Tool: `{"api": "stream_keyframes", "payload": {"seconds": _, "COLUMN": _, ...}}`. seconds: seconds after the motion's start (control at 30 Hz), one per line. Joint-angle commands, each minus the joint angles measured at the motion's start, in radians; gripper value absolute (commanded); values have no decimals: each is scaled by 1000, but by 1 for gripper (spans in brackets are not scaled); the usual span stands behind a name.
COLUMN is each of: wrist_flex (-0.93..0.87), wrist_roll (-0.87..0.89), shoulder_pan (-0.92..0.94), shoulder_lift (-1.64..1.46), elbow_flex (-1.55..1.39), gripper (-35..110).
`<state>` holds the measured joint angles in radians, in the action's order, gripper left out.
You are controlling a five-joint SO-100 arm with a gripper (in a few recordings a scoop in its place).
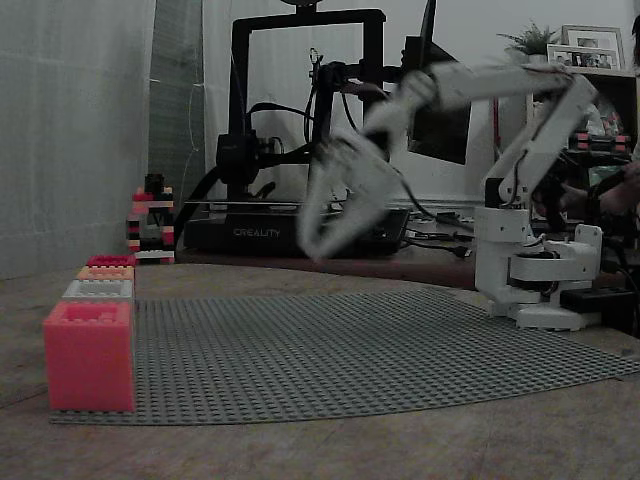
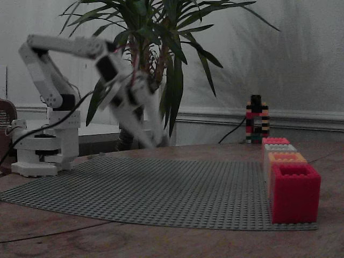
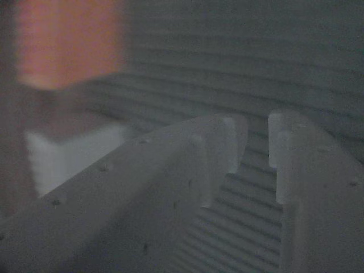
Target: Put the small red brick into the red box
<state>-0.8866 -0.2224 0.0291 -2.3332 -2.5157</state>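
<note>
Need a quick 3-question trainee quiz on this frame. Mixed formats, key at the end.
1. True or false: the gripper is resting on the grey baseplate.
2. How many boxes stand in the row at the baseplate's edge? A two, B four, C six.
3. In the wrist view, what sits between the gripper's fingers?

Key: 1 false, it hangs in the air, motion-blurred. 2 B. 3 Nothing; the baseplate shows through the narrow gap.
</note>
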Motion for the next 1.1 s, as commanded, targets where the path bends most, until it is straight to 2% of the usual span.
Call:
{"api": "stream_keyframes", "payload": {"seconds": 0.0, "wrist_flex": -34, "wrist_roll": 41, "shoulder_pan": -29, "shoulder_lift": -296, "elbow_flex": -155, "gripper": 3}}
{"api": "stream_keyframes", "payload": {"seconds": 0.23, "wrist_flex": -258, "wrist_roll": 57, "shoulder_pan": -66, "shoulder_lift": -649, "elbow_flex": -313, "gripper": 3}}
{"api": "stream_keyframes", "payload": {"seconds": 0.53, "wrist_flex": -495, "wrist_roll": 138, "shoulder_pan": -75, "shoulder_lift": -833, "elbow_flex": -336, "gripper": 3}}
{"api": "stream_keyframes", "payload": {"seconds": 1.07, "wrist_flex": -518, "wrist_roll": 199, "shoulder_pan": -40, "shoulder_lift": -887, "elbow_flex": -345, "gripper": 0}}
